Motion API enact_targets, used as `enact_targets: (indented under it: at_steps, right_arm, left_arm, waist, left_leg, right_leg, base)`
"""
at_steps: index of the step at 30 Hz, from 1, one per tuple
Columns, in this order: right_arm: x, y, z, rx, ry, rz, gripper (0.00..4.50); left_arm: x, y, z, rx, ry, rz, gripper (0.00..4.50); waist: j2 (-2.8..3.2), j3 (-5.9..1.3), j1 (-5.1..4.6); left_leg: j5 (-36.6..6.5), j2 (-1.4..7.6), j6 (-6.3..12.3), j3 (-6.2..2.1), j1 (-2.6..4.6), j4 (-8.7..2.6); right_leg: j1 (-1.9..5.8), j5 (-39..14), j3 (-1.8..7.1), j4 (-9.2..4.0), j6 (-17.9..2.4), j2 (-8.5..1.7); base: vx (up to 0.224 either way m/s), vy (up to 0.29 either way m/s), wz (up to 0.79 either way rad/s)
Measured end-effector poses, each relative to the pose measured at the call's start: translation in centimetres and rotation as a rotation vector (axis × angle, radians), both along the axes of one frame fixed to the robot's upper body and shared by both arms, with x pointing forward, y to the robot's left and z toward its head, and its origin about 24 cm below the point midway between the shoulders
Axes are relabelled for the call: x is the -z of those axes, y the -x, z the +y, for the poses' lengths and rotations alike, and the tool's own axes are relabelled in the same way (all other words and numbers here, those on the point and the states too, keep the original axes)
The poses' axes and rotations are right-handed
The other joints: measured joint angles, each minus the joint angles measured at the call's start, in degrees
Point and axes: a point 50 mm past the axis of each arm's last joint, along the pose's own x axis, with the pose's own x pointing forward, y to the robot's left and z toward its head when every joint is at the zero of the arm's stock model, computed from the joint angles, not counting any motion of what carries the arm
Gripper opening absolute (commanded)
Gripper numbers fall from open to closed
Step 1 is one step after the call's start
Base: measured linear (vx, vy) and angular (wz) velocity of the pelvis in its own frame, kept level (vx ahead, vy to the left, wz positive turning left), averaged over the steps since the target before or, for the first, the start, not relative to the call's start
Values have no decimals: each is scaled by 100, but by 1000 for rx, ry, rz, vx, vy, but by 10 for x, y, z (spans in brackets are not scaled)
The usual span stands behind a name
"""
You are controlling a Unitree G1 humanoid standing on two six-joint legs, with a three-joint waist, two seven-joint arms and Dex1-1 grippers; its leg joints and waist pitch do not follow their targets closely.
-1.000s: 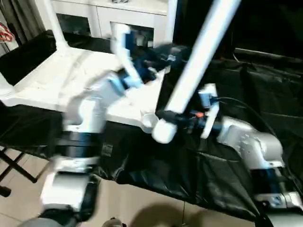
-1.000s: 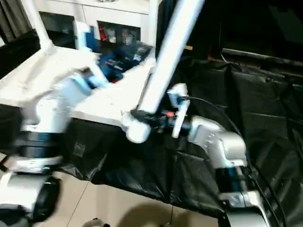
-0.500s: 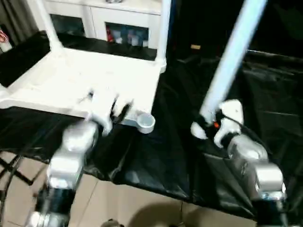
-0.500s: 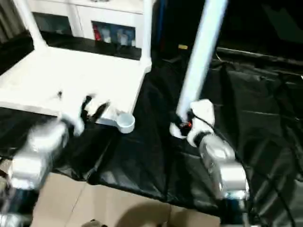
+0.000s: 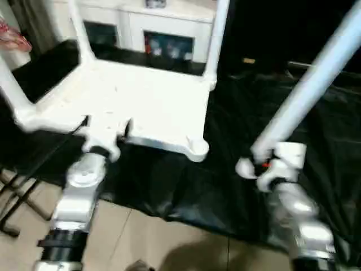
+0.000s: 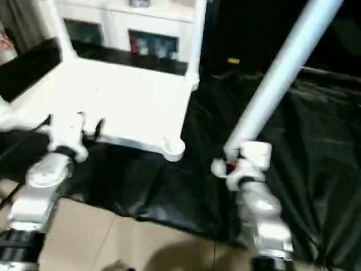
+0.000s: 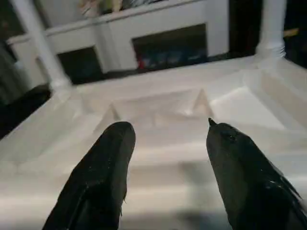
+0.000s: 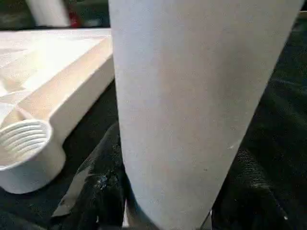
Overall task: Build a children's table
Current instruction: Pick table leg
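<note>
tabletop (image 5: 146, 104): upside down, so I can reach the sockets
right gripper (image 5: 260, 161): jaws clamp leg (image 5: 307, 93) for near-right socket (image 8: 21, 143)
left gripper (image 7: 168, 167): jaws apart, empty, at near edge

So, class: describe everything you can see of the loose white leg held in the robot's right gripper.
The loose leg is a long, round, smooth white tube that looks like plastic. It leans, its top tilted away to the right and out of the picture. The right gripper clamps its lower end above the black sheet. It is not yet joined to the table top; the empty threaded corner socket sits close beside it.
</note>
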Motion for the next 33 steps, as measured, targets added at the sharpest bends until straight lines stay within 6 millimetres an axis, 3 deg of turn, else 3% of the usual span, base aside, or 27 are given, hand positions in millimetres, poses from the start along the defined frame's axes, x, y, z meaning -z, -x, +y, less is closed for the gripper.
enact_targets:
  at_steps: [1, 2, 3, 4, 5, 6, 7, 8, 9, 10, 11, 12, 13, 14, 16, 17, 18, 19, 21, 24, 31, 33]
  right_arm:
    - [1, 0, -3, 15, 2, 5, 189]
    - [1, 1, -6, 25, 7, 4, 189]
    - [1, 1, -11, 37, 15, 3, 189]
    - [1, 0, -12, 44, 17, 3, 189]
    - [2, 1, -14, 50, 18, 4, 189]
    - [4, 2, -14, 53, 18, 12, 189]
    - [5, 1, -11, 46, 12, 14, 189]
    - [5, 1, -6, 27, 8, 17, 189]
    - [6, 1, 1, -10, 8, 19, 189]
    - [5, 1, 3, -27, 11, 18, 189]
    - [3, -1, 2, -40, 19, 8, 189]
    - [-2, -4, 2, -56, 28, -8, 189]
    - [-4, -5, 1, -65, 36, -13, 189]
    - [-3, -5, 0, -74, 37, -8, 189]
    - [-5, -7, 2, -114, 44, -6, 189]
    - [-8, -9, 3, -137, 53, -13, 189]
    - [-14, -13, 2, -163, 71, -27, 189]
    - [-17, -14, 0, -184, 86, -33, 189]
    - [-16, -13, -7, -199, 117, -23, 189]
    - [-16, -13, -6, -214, 108, -17, 189]
    - [-15, -13, -5, -204, 78, -10, 189]
    - [-13, -12, -5, -203, 75, -6, 189]
  left_arm:
    - [-1, -1, -2, 6, 2, -7, 279]
    - [-3, -3, -7, 20, 3, -14, 279]
    - [-5, -5, -14, 41, 5, -24, 279]
    - [-5, -5, -16, 48, 3, -26, 279]
    - [-5, -5, -16, 49, 3, -24, 279]
    - [-3, -4, -14, 45, 2, -18, 279]
    - [-2, -4, -11, 36, -3, -16, 279]
    - [-1, -3, -6, 24, -7, -12, 279]
    - [0, -2, -3, 16, -3, -8, 279]
    - [0, -2, -4, 16, 0, -12, 279]
    - [-1, -2, -7, 22, 3, -24, 279]
    - [1, -1, -10, 18, 13, -22, 279]
    - [5, 0, -12, 16, 26, -10, 279]
    - [8, 2, -14, 13, 42, -4, 279]
    - [10, 2, -15, -17, 64, 3, 279]
    - [12, 4, -14, -26, 65, 3, 279]
    - [13, 5, -14, -34, 64, 4, 279]
    - [15, 6, -14, -35, 64, 9, 279]
    - [16, 6, -19, -16, 60, 14, 279]
    - [14, 6, -20, 0, 47, 5, 279]
    - [7, 1, -25, 28, 54, -13, 279]
    - [4, -1, -29, 49, 50, -22, 279]
  waist:
    - [-1, -1, -60]
    - [2, -2, -64]
    - [-1, -2, 40]
    - [60, -13, 30]
    - [82, -19, -4]
    - [62, -26, -114]
    - [67, -53, -275]
    - [72, -50, -389]
    - [76, -51, -459]
    - [89, -69, -441]
    - [45, -106, -394]
    - [-3, -125, -364]
    - [62, -108, -345]
    - [89, -110, -318]
    - [33, -127, -239]
    - [8, -139, -203]
    - [-33, -136, -145]
    - [-51, -126, -107]
    - [-95, -101, 15]
    - [-126, -68, 18]
    - [-106, -52, 24]
    - [-97, -46, 28]
  left_leg:
    - [-22, -12, 35, 89, 24, -11]
    - [-97, -66, 71, 60, 20, 52]
    - [-357, -177, 11, -355, -9, 325]
    - [-469, -212, -88, -841, -49, 589]
    - [-569, -216, -244, -1090, -74, 714]
    - [-564, -286, -185, -1134, -108, 692]
    - [-508, -343, -72, -1134, -107, 632]
    - [-444, -377, 18, -1126, -132, 536]
    - [-352, -401, 109, -1130, -139, 410]
    - [-271, -424, 145, -1108, -186, 326]
    - [-190, -490, 127, -1075, -247, 264]
    - [-153, -629, 168, -1041, -308, 233]
    - [-128, -650, 205, -1042, -320, 214]
    - [-115, -650, 228, -1047, -324, 203]
    - [-68, -632, 236, -1067, -375, 180]
    - [-43, -622, 239, -1067, -401, 157]
    - [-8, -614, 223, -1064, -443, 143]
    - [24, -594, 206, -1059, -462, 133]
    - [80, -532, 134, -1002, -433, 91]
    - [109, -445, 83, -944, -423, 61]
    - [148, -342, 20, -848, -420, 36]
    - [146, -327, 18, -831, -385, 12]
  right_leg:
    - [12, 22, 45, -70, 35, -73]
    - [57, 147, 124, -196, 278, -156]
    - [107, 438, 280, -343, 763, -174]
    - [117, 531, 287, -354, 918, -191]
    - [118, 552, 318, -350, 954, -209]
    - [143, 517, 315, -413, 916, -239]
    - [102, 334, 311, -400, 656, -214]
    - [-39, 135, 199, -50, 351, -163]
    - [-106, 55, -6, 376, 217, 50]
    - [-65, 53, -114, 398, 198, 255]
    - [9, 76, -152, 282, 165, 435]
    - [156, 84, -105, 41, 267, 557]
    - [165, 86, -108, 62, 240, 546]
    - [185, 88, -95, 61, 214, 524]
    - [210, 12, -51, 189, 230, 407]
    - [239, -25, 19, 154, 285, 373]
    - [301, -9, 29, -3, 550, 304]
    - [303, 49, 17, -40, 669, 300]
    - [310, 77, 11, -39, 657, 295]
    - [315, 127, -42, -52, 573, 313]
    - [321, 160, -90, -60, 535, 313]
    - [349, 135, -100, -78, 573, 313]
  base:
    - [-41, 196, -22]
    - [-3, 217, -16]
    - [43, 277, -55]
    - [43, 277, -55]
    - [11, 321, -69]
    - [-34, 277, -25]
    - [-34, 277, -25]
    - [-4, 245, 0]
    - [-20, 224, 8]
    - [-20, 224, 8]
    - [-40, 163, 6]
    - [-32, 121, 4]
    - [-32, 121, 4]
    - [-53, 110, 5]
    - [-63, 74, 11]
    - [-63, -5, 8]
    - [-72, -53, -7]
    - [-72, -53, -7]
    - [-82, -81, 1]
    - [-77, -63, 4]
    - [-35, -16, 3]
    - [0, 0, 0]
